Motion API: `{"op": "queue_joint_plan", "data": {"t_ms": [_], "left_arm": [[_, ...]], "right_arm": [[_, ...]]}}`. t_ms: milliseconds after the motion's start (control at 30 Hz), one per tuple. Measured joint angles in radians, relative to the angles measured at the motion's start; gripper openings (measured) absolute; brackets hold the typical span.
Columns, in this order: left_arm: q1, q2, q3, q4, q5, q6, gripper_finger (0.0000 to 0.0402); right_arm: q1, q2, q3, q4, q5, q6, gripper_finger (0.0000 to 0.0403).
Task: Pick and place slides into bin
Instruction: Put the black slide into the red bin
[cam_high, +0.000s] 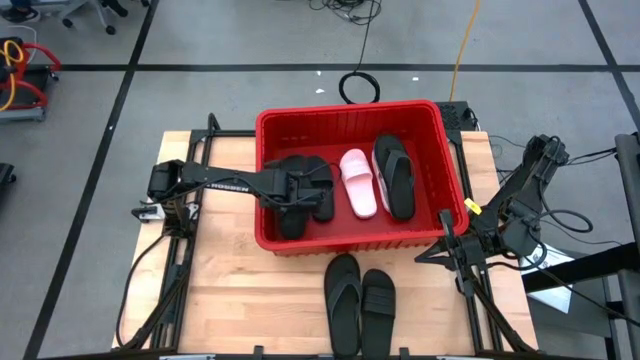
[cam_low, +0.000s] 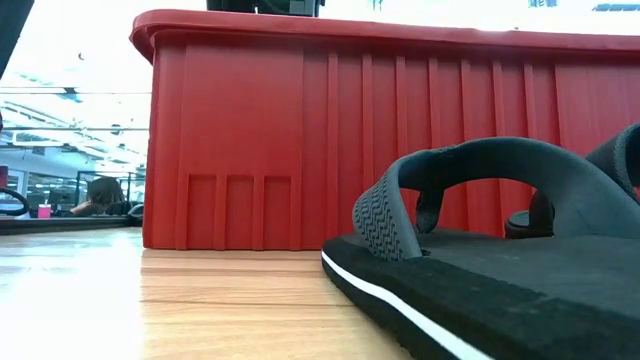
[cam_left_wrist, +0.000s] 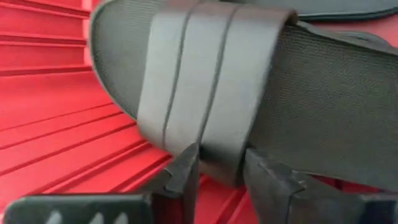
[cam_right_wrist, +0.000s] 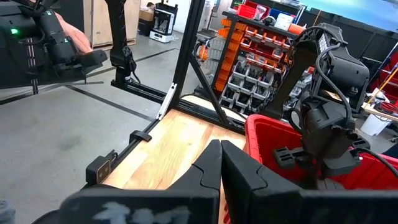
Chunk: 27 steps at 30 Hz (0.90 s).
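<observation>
L pincer (cam_left_wrist: 219, 171) parted round blk slide (cam_left_wrist: 249, 93) strap; red bin (cam_left_wrist: 56, 118) floor.

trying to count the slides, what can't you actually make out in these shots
- High view: the left gripper and arm cover the black slides under them in the red bin, so their number is unclear.
- Low view: the bin wall hides everything inside; the black flip-flop is cut off by the edge.
- Left wrist view: the wide-strap slide runs past the frame.
</observation>
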Motion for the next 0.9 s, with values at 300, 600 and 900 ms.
{"op": "queue_joint_plan", "data": {"t_ms": [300,600,900], "left_arm": [[0.0,-0.009,0.019,-0.059,0.017,-0.032,0.0134],[-0.013,-0.057,0.097,-0.107,0.019,-0.091,0.0134],[-0.135,-0.168,0.212,-0.092,0.007,-0.219,0.0134]], "right_arm": [[0.0,0.0,0.0,0.0,0.0,0.0,0.0],[0.0,0.0,0.0,0.02,0.001,-0.015,0.0],[0.001,0.001,0.013,0.036,-0.104,0.034,0.0]]}}
